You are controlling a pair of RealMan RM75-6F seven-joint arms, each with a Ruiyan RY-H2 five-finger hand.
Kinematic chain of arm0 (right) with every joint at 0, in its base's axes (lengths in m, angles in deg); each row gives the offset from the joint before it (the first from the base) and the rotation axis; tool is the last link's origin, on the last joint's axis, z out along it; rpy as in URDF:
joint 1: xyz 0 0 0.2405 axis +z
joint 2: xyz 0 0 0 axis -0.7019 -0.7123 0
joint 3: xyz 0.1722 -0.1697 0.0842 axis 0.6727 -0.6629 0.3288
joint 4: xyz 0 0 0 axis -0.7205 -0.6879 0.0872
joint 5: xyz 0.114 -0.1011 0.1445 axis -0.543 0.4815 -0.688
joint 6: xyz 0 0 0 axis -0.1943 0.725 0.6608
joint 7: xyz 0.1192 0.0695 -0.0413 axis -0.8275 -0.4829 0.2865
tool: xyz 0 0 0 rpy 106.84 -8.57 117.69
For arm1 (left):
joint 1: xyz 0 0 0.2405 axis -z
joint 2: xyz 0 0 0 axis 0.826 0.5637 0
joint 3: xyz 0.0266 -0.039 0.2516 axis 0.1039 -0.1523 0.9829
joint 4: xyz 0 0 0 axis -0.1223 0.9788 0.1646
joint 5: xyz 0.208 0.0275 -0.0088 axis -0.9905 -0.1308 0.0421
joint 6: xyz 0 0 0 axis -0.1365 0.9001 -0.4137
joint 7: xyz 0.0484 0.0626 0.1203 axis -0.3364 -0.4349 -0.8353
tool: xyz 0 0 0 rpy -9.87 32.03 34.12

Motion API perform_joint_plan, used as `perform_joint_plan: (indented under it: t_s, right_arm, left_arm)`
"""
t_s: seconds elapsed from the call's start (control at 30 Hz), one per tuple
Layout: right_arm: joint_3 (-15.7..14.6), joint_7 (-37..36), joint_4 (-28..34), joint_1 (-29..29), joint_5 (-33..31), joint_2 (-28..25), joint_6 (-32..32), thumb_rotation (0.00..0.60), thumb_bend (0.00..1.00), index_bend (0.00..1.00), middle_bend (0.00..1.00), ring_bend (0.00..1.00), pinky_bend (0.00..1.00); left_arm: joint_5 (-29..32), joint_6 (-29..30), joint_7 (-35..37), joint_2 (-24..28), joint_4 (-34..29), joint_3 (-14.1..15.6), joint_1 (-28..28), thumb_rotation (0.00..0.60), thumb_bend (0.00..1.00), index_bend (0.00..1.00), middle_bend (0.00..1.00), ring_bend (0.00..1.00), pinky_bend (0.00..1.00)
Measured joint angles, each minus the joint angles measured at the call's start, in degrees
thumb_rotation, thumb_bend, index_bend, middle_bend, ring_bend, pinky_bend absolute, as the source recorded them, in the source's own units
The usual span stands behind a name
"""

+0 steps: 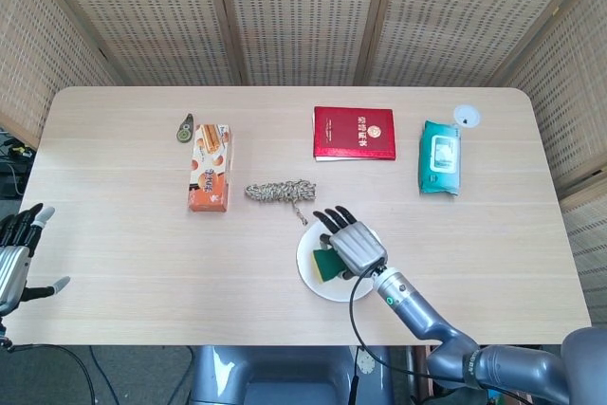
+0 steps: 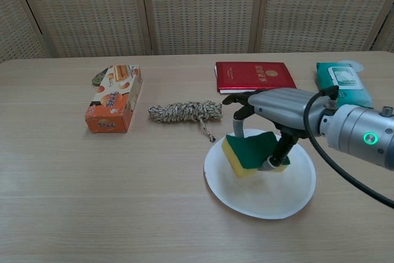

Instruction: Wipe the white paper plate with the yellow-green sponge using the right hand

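Item 1, nearest, 6 o'clock edge of the table: white paper plate (image 2: 258,195), sitting flat on the wood, rim showing no visible soil at this resolution.

Item 2: right hand (image 2: 277,110), above the plate's far half, fingers extended toward 10 o'clock, thumb underneath. It grips the yellow-green sponge (image 2: 249,152), green face toward the chest camera, yellow layer on its lower left edge. In the chest view the sponge appears tilted and lifted off the plate; whether a corner touches cannot be told. In the head view sponge (image 1: 327,263) and hand (image 1: 349,242) lie over the plate (image 1: 313,282).

Item 3: left hand (image 1: 17,255), at 8 o'clock, off the table edge, fingers spread, holding nothing.

Progress, as judged: sponge is in hand and over the plate; wiping is under way or between strokes. Remaining: lower the sponge flat and sweep the near and right parts of the plate.

Item 4, mid-table: coiled rope (image 2: 184,113) at 11 o'clock of the plate; orange snack box (image 2: 114,98) at 9 o'clock, small green-grey object (image 1: 183,128) just behind it.

Item 5, far: red booklet (image 2: 255,77) at 12 o'clock; wet-wipes pack (image 2: 343,87) at 2 o'clock, white disc (image 1: 466,117) beyond it.

Surface: pale wood-grain table (image 2: 92,201). Room: woven cane screen panels (image 2: 197,10) behind.
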Motion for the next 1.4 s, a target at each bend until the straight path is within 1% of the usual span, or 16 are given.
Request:
perform_joint_plan:
  t_s: [0.07, 0.17, 0.4, 0.57, 0.67, 0.83, 1.13, 1.4]
  right_arm:
    - [0.31, -4.12, -1.75, -0.05, -0.24, 0.16, -1.20, 0.600, 0.52, 0.54, 0.02, 0.00, 0.00]
    - [0.75, -8.45, -3.89, -0.14, -1.37, 0.55, -3.10, 0.600, 0.52, 0.54, 0.01, 0.00, 0.00]
    - [1.85, -14.07, -5.78, -0.15, -7.03, 1.08, -8.18, 0.600, 0.52, 0.54, 0.00, 0.00, 0.00]
    - [3.02, -18.17, -5.72, 0.06, -9.00, 1.21, -10.41, 0.600, 0.52, 0.54, 0.00, 0.00, 0.00]
    - [3.63, -19.56, -5.78, 0.36, -9.14, 1.49, -10.94, 0.600, 0.52, 0.54, 0.00, 0.00, 0.00]
    - [3.58, -20.30, -6.66, 0.61, -8.57, 2.18, -10.95, 0.600, 0.52, 0.54, 0.00, 0.00, 0.00]
    - [1.97, -20.81, -11.84, 0.77, -7.00, 4.28, -11.19, 0.600, 0.52, 0.55, 0.00, 0.00, 0.00]
    - [1.08, -24.17, -14.62, 0.28, -5.18, 5.36, -11.46, 0.600, 0.52, 0.56, 0.00, 0.00, 0.00]
  left_arm:
    - [0.17, -0.19, -0.19, -0.02, -0.05, -0.02, 0.09, 0.600, 0.00, 0.00, 0.00, 0.00, 0.00]
    - [0.32, -0.31, -0.36, -0.04, -0.13, -0.03, 0.15, 0.600, 0.00, 0.00, 0.00, 0.00, 0.00]
    - [0.31, -0.45, -0.63, -0.20, -0.04, 0.08, 0.22, 0.600, 0.00, 0.00, 0.00, 0.00, 0.00]
    - [0.30, -0.45, -0.85, -0.30, -0.01, 0.10, 0.27, 0.600, 0.00, 0.00, 0.00, 0.00, 0.00]
    - [0.26, -0.40, -0.94, -0.32, -0.02, 0.12, 0.26, 0.600, 0.00, 0.00, 0.00, 0.00, 0.00]
    - [0.42, -0.49, -1.03, -0.39, 0.09, 0.14, 0.27, 0.600, 0.00, 0.00, 0.00, 0.00, 0.00]
    - [0.46, -0.61, -0.89, -0.38, 0.27, 0.12, 0.37, 0.600, 0.00, 0.00, 0.00, 0.00, 0.00]
    - [0.33, -0.66, -0.70, -0.35, 0.37, 0.21, 0.38, 0.600, 0.00, 0.00, 0.00, 0.00, 0.00]
